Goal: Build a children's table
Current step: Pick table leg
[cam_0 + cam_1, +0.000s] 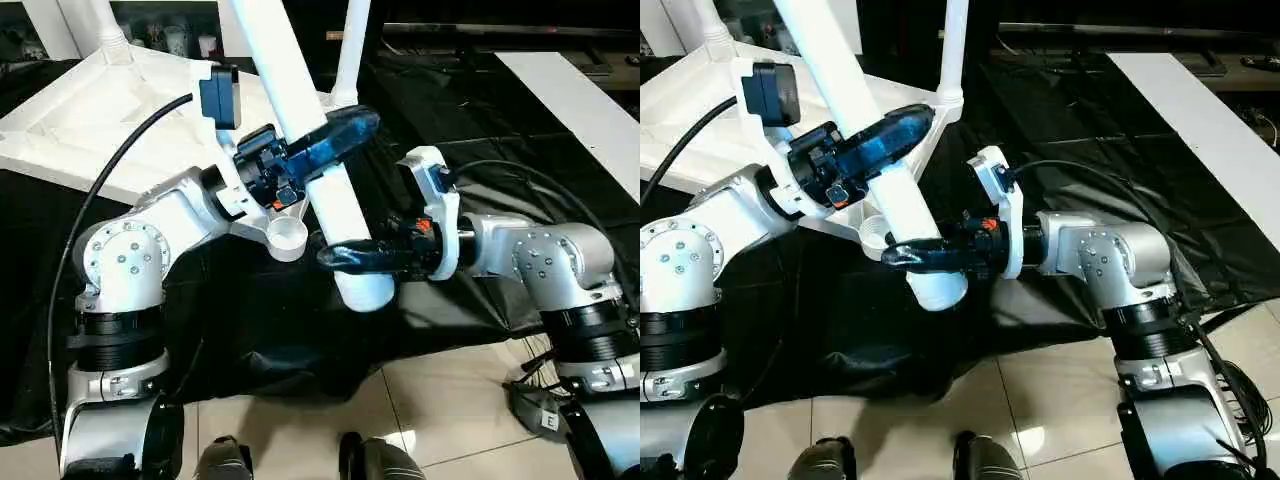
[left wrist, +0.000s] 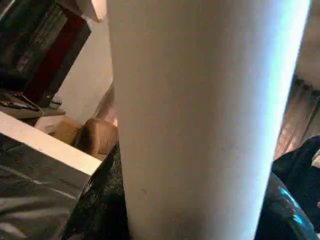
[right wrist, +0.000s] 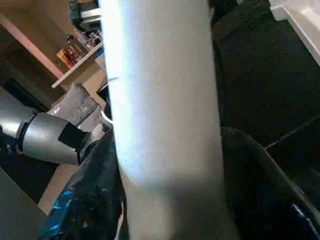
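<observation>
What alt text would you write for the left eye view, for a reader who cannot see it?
Two robot arms hold a long white table leg tilted over black cloth: the left claw grips it higher up, the right claw wraps it near its lower end. Behind lies the upturned white tabletop, an empty round socket at its near corner.

- Leg [image 1: 320, 160]: upper end cut off by the head view's top edge.
- Tabletop [image 1: 90, 110]: far portion runs beyond the frame edge.
- Left end effector [image 1: 325, 145]: far finger concealed behind the leg.
</observation>
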